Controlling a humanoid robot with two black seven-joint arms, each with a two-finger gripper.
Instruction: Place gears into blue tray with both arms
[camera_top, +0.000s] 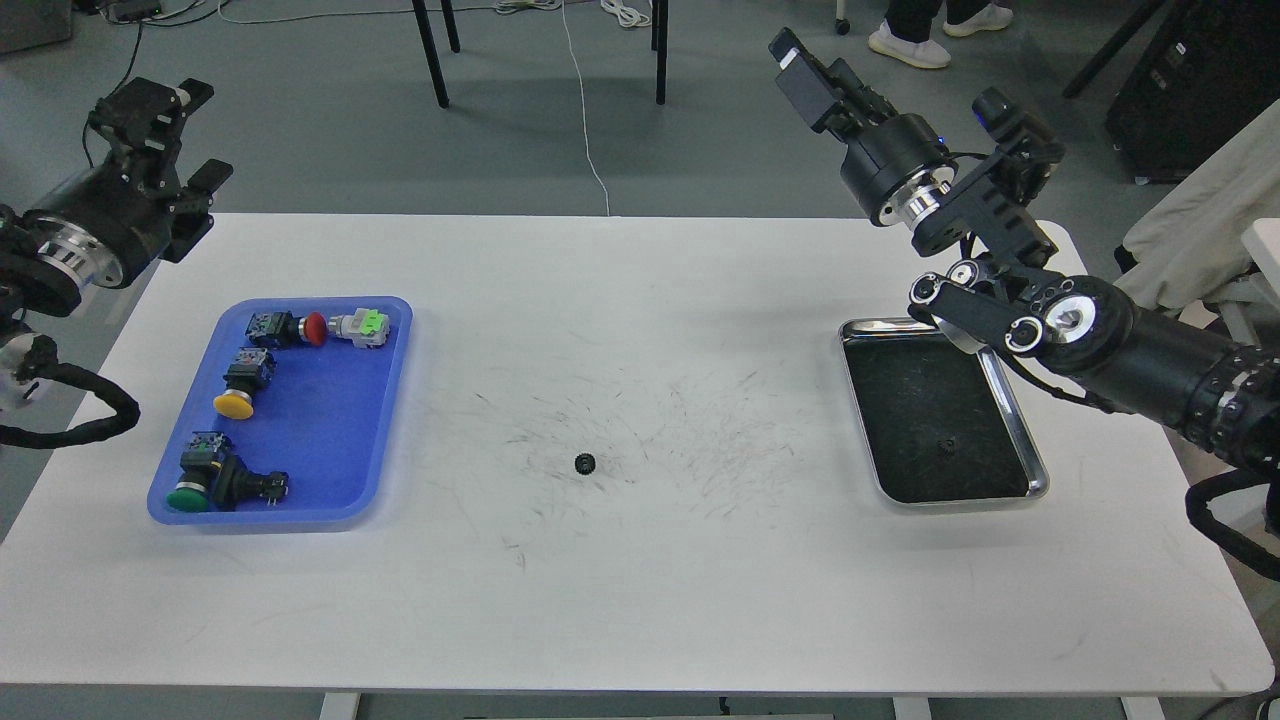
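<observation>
One small black gear (585, 462) lies on the white table near its middle. A second gear (946, 443) rests on the dark floor of the silver metal tray (1035, 470) at the right. The blue tray (320, 420) sits at the left with several push-button switches in it. My left gripper (152, 103) hangs raised beyond the table's far left corner, well away from both gears. My right gripper (802, 68) is held high past the far edge, above and behind the silver tray. The left gripper's fingers are spread open, and nothing shows in either gripper.
Switches with a red cap (314, 328), a yellow cap (233, 404) and a green cap (186, 497) lie along the blue tray's left and top sides. My right forearm (1060, 325) overhangs the silver tray's far corner. Chair legs stand on the floor behind.
</observation>
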